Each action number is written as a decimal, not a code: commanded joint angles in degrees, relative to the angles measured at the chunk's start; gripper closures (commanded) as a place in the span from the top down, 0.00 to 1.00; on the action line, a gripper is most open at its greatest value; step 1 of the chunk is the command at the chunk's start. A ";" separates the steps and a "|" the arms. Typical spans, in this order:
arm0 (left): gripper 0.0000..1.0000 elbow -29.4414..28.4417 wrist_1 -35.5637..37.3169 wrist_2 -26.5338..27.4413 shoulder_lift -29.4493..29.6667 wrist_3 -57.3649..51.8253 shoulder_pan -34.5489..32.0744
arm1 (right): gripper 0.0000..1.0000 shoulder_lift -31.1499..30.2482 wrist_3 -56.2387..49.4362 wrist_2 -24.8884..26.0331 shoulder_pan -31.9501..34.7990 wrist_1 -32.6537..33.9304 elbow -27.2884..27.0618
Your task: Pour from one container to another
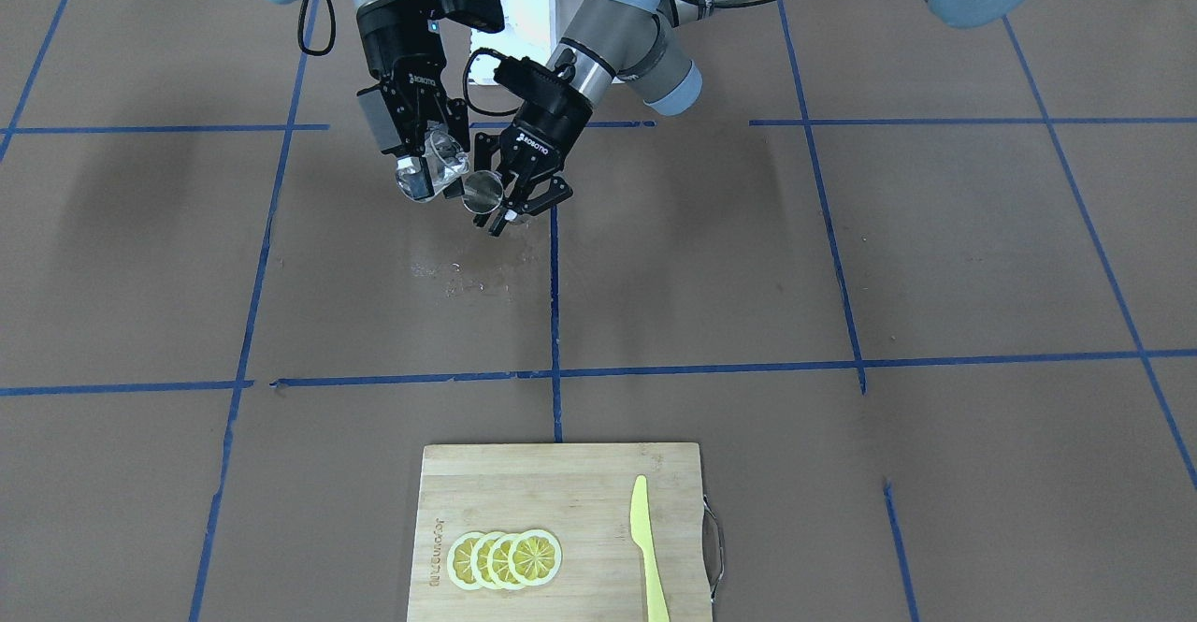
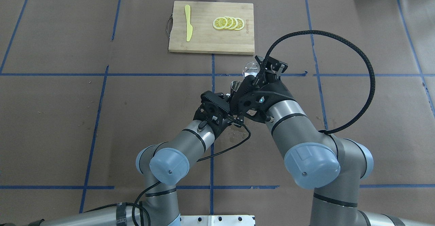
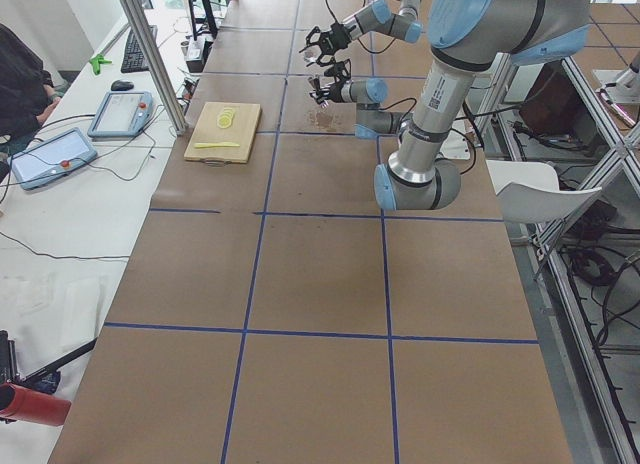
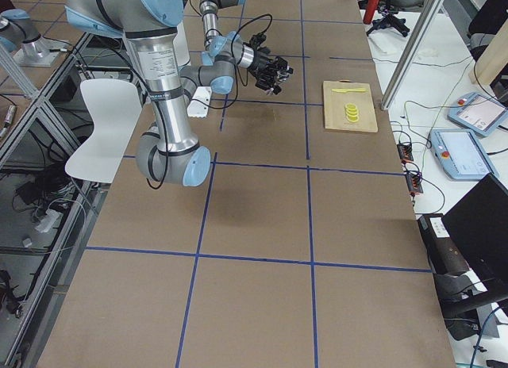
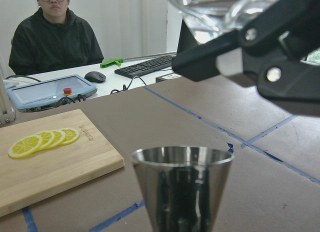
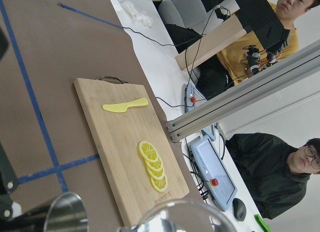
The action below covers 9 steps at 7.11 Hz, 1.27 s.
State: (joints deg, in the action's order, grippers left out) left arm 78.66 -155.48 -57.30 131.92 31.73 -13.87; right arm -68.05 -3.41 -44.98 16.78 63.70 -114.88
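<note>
A small steel jigger point(image 1: 483, 190) hangs upright above the table, with my left gripper point(image 1: 510, 206) shut on it. In the left wrist view the steel jigger point(image 5: 182, 187) fills the lower middle, its mouth open upward. My right gripper point(image 1: 425, 159) is shut on a clear glass point(image 1: 432, 168), which is tilted toward the jigger and sits just above and beside its rim. From overhead the clear glass point(image 2: 250, 69) lies beyond the steel jigger point(image 2: 235, 85). The glass rim point(image 6: 185, 217) and the jigger point(image 6: 62, 212) show at the bottom of the right wrist view.
A wet patch point(image 1: 458, 276) marks the brown table under the grippers. A wooden cutting board point(image 1: 561, 482) at the far edge carries lemon slices point(image 1: 505, 558) and a yellow knife point(image 1: 647, 547). People point(image 5: 52, 37) sit beyond the table with pendants and a keyboard.
</note>
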 commanded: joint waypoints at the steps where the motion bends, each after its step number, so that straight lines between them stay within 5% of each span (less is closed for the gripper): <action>1: 0.00 0.00 0.00 0.00 0.01 0.00 0.07 | 0.00 0.46 -1.33 2.35 -0.70 1.25 0.00; 9: 0.00 -0.18 -0.09 -0.18 0.18 0.09 0.51 | 0.00 0.90 -1.42 4.38 -1.32 2.57 0.27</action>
State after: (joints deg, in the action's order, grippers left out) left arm 78.49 -155.54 -57.48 132.04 31.79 -13.38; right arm -67.26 -4.83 -40.88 15.56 66.00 -114.68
